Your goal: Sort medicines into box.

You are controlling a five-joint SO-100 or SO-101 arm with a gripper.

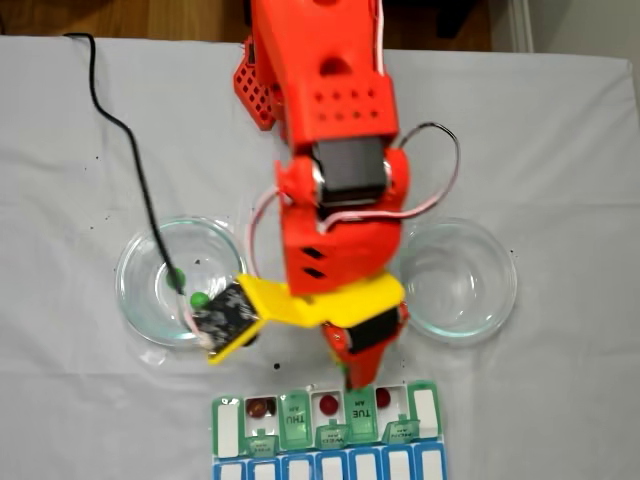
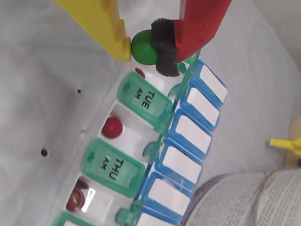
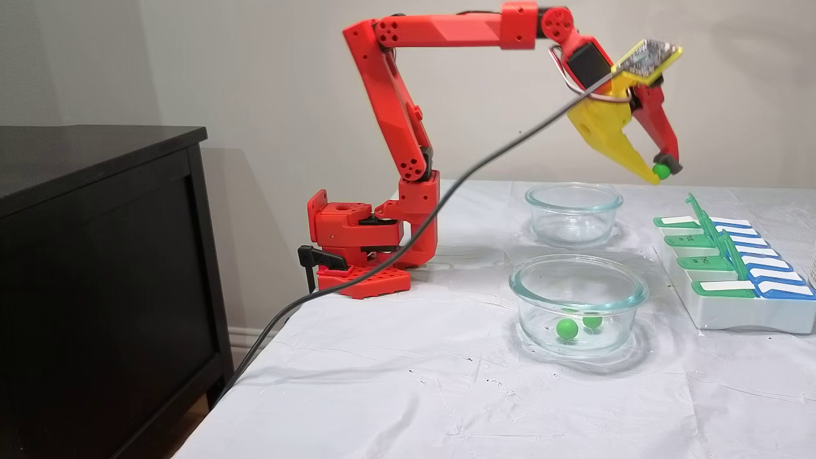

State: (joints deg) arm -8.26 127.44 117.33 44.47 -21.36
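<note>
A green ball (image 2: pixel 144 47) is pinched in the hand (image 2: pixel 146 49), between the yellow finger (image 2: pixel 101 23) and the black foam pad (image 2: pixel 163 47) on the red finger (image 2: pixel 200 21); the foam is judged to be there so that the glossy ball does not slip. In the side-on fixed view the hand (image 3: pixel 660 171) is held high, well above the table (image 3: pixel 408 395) and just short of the pill organizer (image 3: pixel 733 293), presumably so that the raised lids are cleared before the ball is lowered.

In the wrist view the organizer (image 2: pixel 155 155) lies directly below the ball. The TUE lid (image 2: pixel 143 101) and the THU lid (image 2: pixel 113 165) are shut, while the compartments beside them stand open. A red ball (image 2: pixel 112 127) rests in the open compartment between them, another red ball (image 2: pixel 75 200) in the one past THU, and a third red one (image 2: pixel 140 72) is partly seen under the hand. The red ones are thus judged to be already sorted.

Two more green balls (image 3: pixel 567 328) are left in the nearer glass dish (image 3: pixel 577 280), well apart from the organizer; the farther dish (image 3: pixel 574 197) holds nothing that can be made out. A black cable (image 3: pixel 446 197) is strung across the scene from the wrist.
</note>
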